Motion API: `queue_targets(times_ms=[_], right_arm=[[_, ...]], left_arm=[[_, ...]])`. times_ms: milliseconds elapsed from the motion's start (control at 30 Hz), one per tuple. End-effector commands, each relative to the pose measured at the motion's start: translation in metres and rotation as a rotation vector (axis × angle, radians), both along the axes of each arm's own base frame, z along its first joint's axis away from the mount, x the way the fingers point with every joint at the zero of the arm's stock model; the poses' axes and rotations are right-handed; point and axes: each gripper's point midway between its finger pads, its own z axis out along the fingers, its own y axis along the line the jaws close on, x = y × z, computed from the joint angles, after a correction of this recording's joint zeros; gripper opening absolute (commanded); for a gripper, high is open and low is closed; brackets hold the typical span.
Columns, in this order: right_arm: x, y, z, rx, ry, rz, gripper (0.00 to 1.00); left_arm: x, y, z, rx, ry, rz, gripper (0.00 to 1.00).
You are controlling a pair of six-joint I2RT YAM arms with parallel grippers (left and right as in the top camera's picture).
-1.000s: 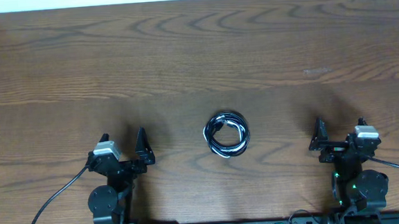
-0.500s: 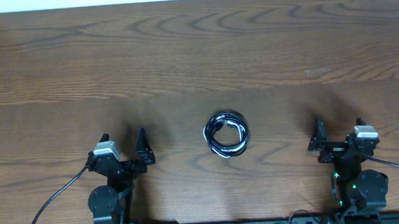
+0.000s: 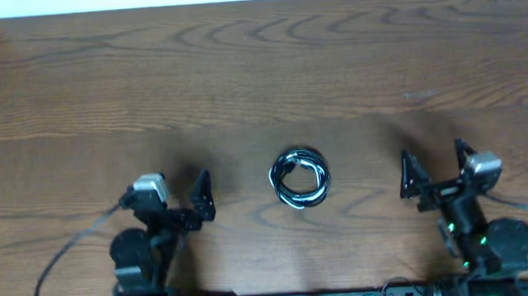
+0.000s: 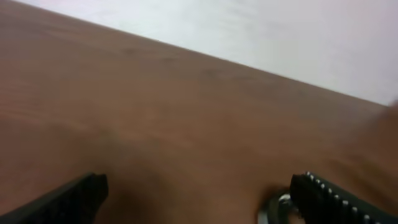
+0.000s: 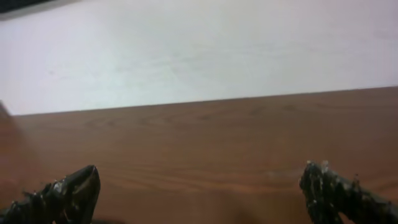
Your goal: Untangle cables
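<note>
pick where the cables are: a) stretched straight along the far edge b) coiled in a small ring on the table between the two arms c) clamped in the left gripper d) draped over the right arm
b: the cables lie coiled on the table, apart from the open left gripper and right gripper.

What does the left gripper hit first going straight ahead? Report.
Nothing visible: the left gripper faces bare table to the far edge; the coiled cables lie off to its right, probably outside that line.
</note>
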Motion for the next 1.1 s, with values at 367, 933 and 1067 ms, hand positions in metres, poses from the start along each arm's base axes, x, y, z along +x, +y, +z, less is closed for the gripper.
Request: queue_targets(times_ms=[367,933,1067], right_arm=[[0.063,0.063,-0.007,0.076,0.787,0.317,0.99],[0.067,0.103,-0.120,-0.171,1.087,0.332,0.99],[0.070,0.096,-0.121,-0.194,1.084,0.293,0.99]], left_arm=[[0.039,-0.053,0.080,-0.205,0.424,-0.291,0.99],[-0.034,-0.119,-0.017,0.037,0.890,-0.527,0.99],[-0.031,-0.118,-0.041,0.276,0.892,-0.404,0.99]])
